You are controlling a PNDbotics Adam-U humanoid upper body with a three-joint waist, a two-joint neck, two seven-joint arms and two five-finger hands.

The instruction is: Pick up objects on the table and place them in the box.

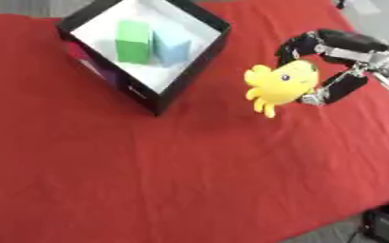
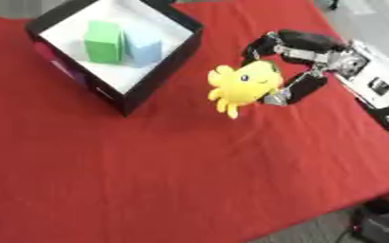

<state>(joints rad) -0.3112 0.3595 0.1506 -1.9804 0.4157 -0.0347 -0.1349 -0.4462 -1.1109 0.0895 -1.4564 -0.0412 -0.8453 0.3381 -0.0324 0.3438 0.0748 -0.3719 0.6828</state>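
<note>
Yellow plush toy (image 1: 279, 85), perhaps an octopus, right of black box (image 1: 199, 62).

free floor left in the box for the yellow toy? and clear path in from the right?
Yes. The box holds a green block and a blue block side by side toward its far side; the white floor nearer the front corner is bare. Bare red cloth lies between the box's right wall and the yellow toy held in the right robot hand.
</note>
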